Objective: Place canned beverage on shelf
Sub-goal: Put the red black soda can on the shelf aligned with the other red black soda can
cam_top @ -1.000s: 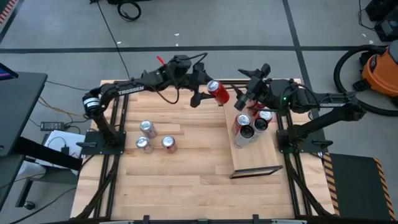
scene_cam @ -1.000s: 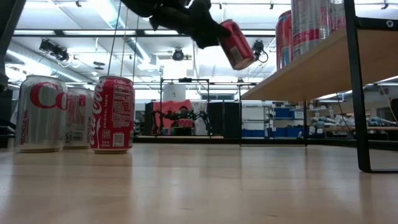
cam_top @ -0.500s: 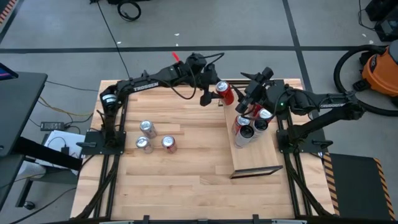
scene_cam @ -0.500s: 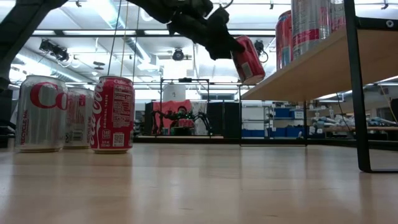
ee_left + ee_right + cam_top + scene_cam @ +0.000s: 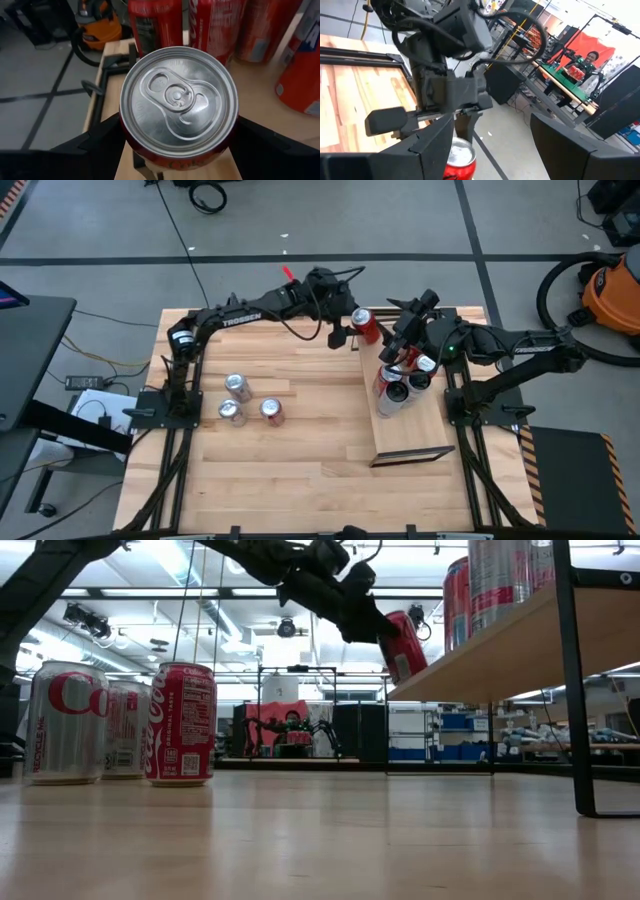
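A red can [image 5: 366, 323] hangs tilted in my left gripper [image 5: 350, 330], which is shut on it above the table's far side, just left of the shelf's far end. In the low view the can [image 5: 404, 646] is level with the board's edge [image 5: 490, 655]. The shelf [image 5: 415, 430] is a light-wood board raised over the table's right side. Several cans [image 5: 398, 383] stand at its far end and show close ahead in the left wrist view [image 5: 155, 25]. My right gripper [image 5: 402, 340] hovers open above those cans with nothing between its fingers [image 5: 427, 145]. My left gripper pinches the can's red side wall [image 5: 126, 144] between its two fingers [image 5: 95, 142], one on each side, just below the silver top [image 5: 180, 102]. The fingers slant down from the table's left and lie along the can. The can is lifted clear and tilted, top toward the wrist.
Three cans [image 5: 238, 386] stand together on the table's left half; in the low view they are the silver ones [image 5: 65, 720] and a red one [image 5: 182, 725]. The shelf's black frame post [image 5: 572, 680] stands at the right. The shelf's near half is bare.
My left gripper has carried the red can toward the table's right edge and a little down, up to the shelf's far end. The can has stayed tilted in the hold. My right gripper has kept its place.
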`<move>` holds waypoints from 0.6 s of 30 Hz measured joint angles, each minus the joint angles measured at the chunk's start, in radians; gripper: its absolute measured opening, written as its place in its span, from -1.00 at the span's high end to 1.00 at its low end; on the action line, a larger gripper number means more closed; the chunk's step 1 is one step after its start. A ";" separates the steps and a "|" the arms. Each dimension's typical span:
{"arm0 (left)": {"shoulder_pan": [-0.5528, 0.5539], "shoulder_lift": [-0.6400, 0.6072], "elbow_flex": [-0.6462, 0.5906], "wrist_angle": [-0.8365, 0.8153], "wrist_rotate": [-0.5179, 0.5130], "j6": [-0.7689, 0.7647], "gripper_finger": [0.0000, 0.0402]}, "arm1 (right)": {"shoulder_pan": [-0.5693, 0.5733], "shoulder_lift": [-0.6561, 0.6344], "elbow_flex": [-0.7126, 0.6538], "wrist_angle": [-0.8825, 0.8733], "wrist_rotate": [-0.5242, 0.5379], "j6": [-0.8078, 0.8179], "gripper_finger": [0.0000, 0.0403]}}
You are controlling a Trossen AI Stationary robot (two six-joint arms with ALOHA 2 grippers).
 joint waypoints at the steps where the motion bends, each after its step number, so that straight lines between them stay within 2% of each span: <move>1: 0.001 0.001 -0.001 0.000 0.003 0.002 -0.54 | 0.000 0.000 0.000 0.000 0.000 0.003 -0.35; 18: 0.000 0.003 -0.001 0.000 0.002 0.032 -0.54 | 0.000 0.000 0.000 -0.002 -0.024 0.021 -0.35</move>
